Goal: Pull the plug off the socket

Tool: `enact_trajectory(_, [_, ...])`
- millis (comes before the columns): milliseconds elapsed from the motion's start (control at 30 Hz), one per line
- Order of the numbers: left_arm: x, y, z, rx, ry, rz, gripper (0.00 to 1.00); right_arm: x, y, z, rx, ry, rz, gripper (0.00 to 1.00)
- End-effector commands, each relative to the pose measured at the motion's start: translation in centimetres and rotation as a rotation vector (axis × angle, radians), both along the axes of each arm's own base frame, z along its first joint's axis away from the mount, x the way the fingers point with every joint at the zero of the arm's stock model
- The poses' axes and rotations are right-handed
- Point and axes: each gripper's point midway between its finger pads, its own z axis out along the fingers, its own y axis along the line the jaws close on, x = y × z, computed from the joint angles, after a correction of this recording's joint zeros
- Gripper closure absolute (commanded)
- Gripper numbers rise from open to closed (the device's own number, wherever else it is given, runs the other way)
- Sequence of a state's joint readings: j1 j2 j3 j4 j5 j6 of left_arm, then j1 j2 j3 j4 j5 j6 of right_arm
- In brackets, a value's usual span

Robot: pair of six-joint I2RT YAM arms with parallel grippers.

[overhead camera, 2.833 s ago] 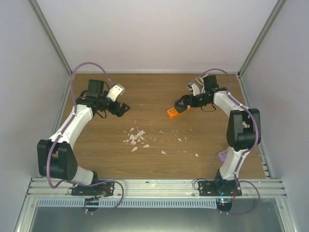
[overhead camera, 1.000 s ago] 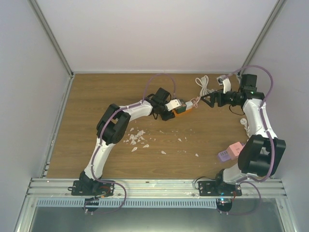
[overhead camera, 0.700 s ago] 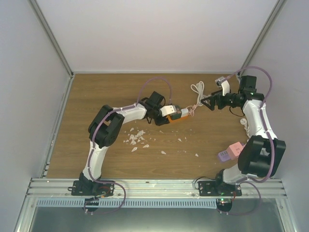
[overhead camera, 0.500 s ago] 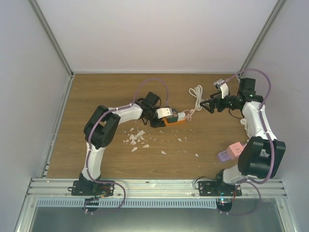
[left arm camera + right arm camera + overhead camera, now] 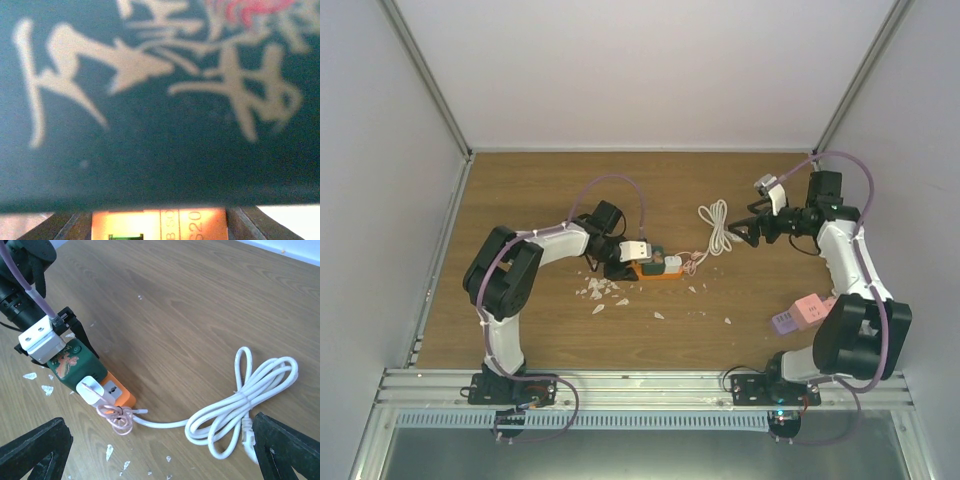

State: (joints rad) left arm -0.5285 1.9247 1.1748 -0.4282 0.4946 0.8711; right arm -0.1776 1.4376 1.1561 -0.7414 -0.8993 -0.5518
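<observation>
While the white plug (image 5: 91, 390) sits in the orange-and-green plastic socket strip (image 5: 75, 360) mid-way across the wooden bench (image 5: 520, 190), the strip's left end is pinched by the left gripper (image 5: 623, 264), seemingly as an anchor. The right gripper (image 5: 743, 233) is held spread beside the coiled white cable (image 5: 250, 395), apparently ready to pull.

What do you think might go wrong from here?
The open right gripper may snag the white cable bundle lying beside it. It could also pinch the pink cord knotted beside the plug instead. The left gripper holds the socket at one end, so it may twist.
</observation>
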Motion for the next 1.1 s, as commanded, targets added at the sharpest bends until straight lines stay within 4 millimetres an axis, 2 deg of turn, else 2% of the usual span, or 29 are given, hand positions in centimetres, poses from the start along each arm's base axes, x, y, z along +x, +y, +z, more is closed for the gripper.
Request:
enact_trajectory(0, [-3.8,1.8,0.2,-0.007,0.064,-0.106,0.63,-1.2,1.6,0.6,-0.02,-0.058,0.07,0.0])
enact_trajectory(100, [-5.0,2.8,0.1,-0.003,0.073,-0.12,0.63,-1.9,2.6,0.1,-0.038,-0.06,0.099,0.0])
enact_trajectory(300, [-6.1,5.2,-0.1,0.0,0.094,-0.097,0.63,-3.5,4.8,-1.3,-0.05,-0.049,0.175,0.0])
enact_trajectory(533, [-6.1,7.1,0.3,0.0,0.058,-0.039,0.6,-4.8,7.4,-2.4,-0.098,-0.062,0.282,0.0])
enact_trajectory(767, [-5.0,7.2,-0.4,0.008,0.01,0.074,0.6,-4.0,7.9,-2.6,-0.108,-0.076,0.301,0.0])
enact_trajectory(1067, [-5.4,4.9,-0.4,-0.018,0.032,0.095,0.6,-4.6,7.8,-2.2,-0.127,-0.11,0.314,0.0])
